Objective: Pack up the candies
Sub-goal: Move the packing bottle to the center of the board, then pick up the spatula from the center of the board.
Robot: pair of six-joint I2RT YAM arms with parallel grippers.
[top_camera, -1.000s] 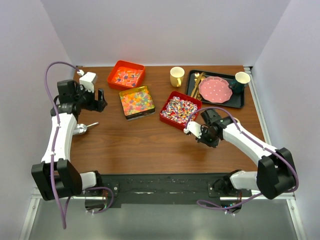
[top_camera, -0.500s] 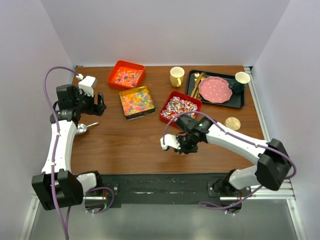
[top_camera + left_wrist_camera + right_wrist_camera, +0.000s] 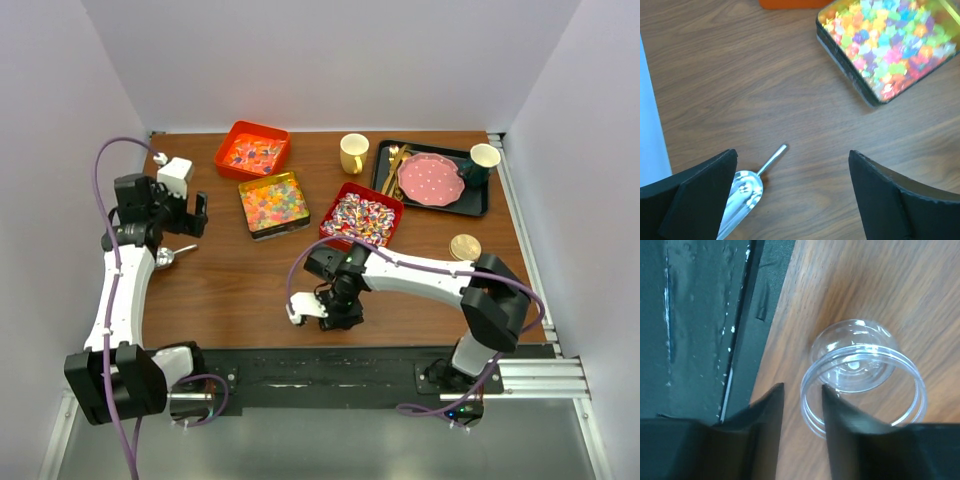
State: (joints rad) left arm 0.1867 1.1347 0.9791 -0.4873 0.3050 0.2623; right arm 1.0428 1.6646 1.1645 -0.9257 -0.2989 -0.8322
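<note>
Right gripper (image 3: 801, 386) is positioned low over the near edge of the table (image 3: 250, 290), with its jaws parted only narrowly. The rim wall of a clear container (image 3: 860, 375) is straddled, one finger outside and one inside the mouth. A sliver of gap is seen on each side of the wall, so the container is judged not to be clamped. Whether the wall is brushed by either finger cannot be told. The container is empty and rests on the table. This near, central spot is judged to suit filling, since it can be reached by both arms.

The left gripper (image 3: 792, 160) is held wide open above the metal scoop (image 3: 747, 192), which lies on the table with its handle toward the tin (image 3: 847, 70). Nothing is held. This stance is judged to be preparation for taking up the scoop.

None of the candies (image 3: 273, 200) are packed yet. The gummies (image 3: 890, 45) are kept in the tin. The wrapped candies (image 3: 360, 218) are kept in the red tray (image 3: 330, 235), just beyond the right arm. The other candies (image 3: 252, 153) are kept in the orange tray (image 3: 262, 126) at the far side.
</note>
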